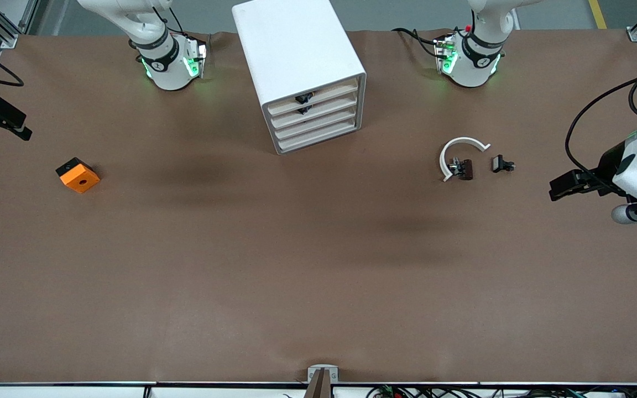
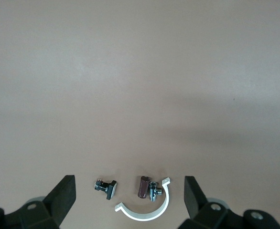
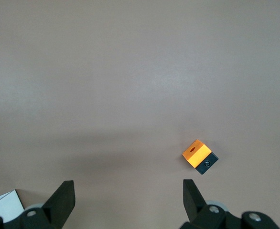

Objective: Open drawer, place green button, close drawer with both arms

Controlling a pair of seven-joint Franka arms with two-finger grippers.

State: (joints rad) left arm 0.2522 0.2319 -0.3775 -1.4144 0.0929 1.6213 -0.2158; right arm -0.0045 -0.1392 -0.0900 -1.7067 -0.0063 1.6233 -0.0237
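Observation:
The white four-drawer cabinet (image 1: 296, 50) stands between the arm bases with all drawers shut. Its two lower cream-fronted drawers (image 1: 318, 128) have no knob. A tiny push-button part with a black collar (image 1: 502, 164) lies toward the left arm's end; its cap colour does not show. It also appears in the left wrist view (image 2: 105, 187). My left gripper (image 1: 560, 190) hovers open and empty beside it, at the table's left-arm end (image 2: 129, 192). My right gripper (image 1: 17, 126) hovers open and empty at the right arm's end (image 3: 128, 192).
A white half-ring (image 1: 459, 148) with a brown cylinder and a small metal part (image 1: 462, 167) lies beside the button (image 2: 145, 212). An orange-and-black block (image 1: 78, 175) sits near the right gripper (image 3: 199, 156). The top two drawers carry black knobs (image 1: 303, 98).

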